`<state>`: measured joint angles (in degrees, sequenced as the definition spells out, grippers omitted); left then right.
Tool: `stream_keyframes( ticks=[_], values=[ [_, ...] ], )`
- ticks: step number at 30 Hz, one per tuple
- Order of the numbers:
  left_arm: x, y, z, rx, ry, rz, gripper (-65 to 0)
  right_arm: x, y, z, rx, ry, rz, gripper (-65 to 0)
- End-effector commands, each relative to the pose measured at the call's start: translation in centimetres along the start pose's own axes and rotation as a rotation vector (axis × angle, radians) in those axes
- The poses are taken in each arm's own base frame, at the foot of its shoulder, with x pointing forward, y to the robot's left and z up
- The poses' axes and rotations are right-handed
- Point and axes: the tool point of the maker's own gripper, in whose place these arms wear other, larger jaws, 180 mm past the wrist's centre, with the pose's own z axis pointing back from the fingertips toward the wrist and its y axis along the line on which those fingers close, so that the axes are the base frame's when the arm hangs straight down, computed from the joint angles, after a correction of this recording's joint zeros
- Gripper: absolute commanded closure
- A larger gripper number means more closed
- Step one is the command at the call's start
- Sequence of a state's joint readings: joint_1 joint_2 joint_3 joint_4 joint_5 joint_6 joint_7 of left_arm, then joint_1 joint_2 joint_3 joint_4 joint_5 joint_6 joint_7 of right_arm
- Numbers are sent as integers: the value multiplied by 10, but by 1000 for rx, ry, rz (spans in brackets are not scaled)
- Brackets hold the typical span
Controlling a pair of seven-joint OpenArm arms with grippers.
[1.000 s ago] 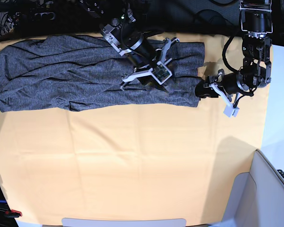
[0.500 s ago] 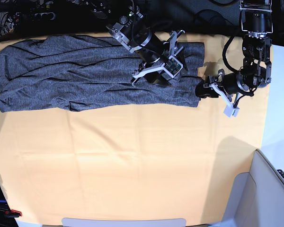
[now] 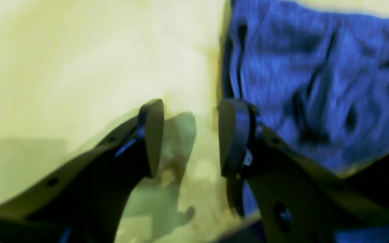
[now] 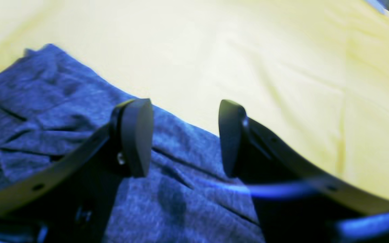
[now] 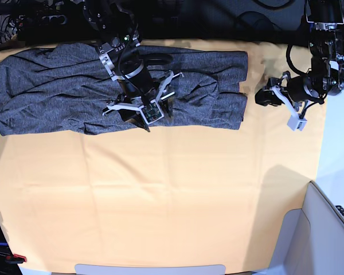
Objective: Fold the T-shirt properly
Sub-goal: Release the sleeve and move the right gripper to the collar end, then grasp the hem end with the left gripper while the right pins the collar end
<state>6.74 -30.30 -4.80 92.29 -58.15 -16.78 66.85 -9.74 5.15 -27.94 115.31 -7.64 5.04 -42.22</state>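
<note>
Yellow-orange table cloth (image 5: 160,195), bearing T-shirt (image 5: 51,91) bunched lengthwise: my right gripper (image 4: 181,138) spread above its folds, my left gripper (image 3: 187,135) spread beside its end edge; risk, pinching cloth with fabric.

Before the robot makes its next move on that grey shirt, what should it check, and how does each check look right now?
1. Right gripper open: ok.
2. Right gripper over the T-shirt: ok.
3. Left gripper open: ok.
4. Left gripper holding fabric: not ok; it is empty beside the shirt's edge, over the table cloth.
5. Shirt lying flat: not ok, heavily wrinkled.
6. Sleeves tucked in: cannot tell.
</note>
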Motion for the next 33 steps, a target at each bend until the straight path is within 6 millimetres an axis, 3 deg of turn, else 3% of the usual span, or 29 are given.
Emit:
stream_keyframes(
  ticks=[1,4,8,13,17,24,28,33],
  values=[
    [9,-8,8,-17,-24,-35,-262,13,-5,3,-12,-50,-8,-314],
    [0,-26,2,-77,-23,-10,-262,2,-23,5,-63,-23,-27,-315],
    [-4,-47,-7,-160,-27,32,-262,-12,-68,10,-190,10,-77,-315],
    [-7,-57,-13,-191,-33,55,-262,-36,-123,27,-371,56,-192,-315],
    [-8,-56,-14,-190,-30,60,-262,-53,-154,43,-474,87,-239,-315],
    [-26,-39,-24,-192,17,96,-262,-66,-180,59,-558,111,-253,-315],
    [-35,-38,-28,-243,23,3,-261,-67,-181,59,-561,112,-255,-315],
    [-42,-38,-31,-295,24,5,-261,-67,-180,58,-557,112,-256,-315]
  ],
)
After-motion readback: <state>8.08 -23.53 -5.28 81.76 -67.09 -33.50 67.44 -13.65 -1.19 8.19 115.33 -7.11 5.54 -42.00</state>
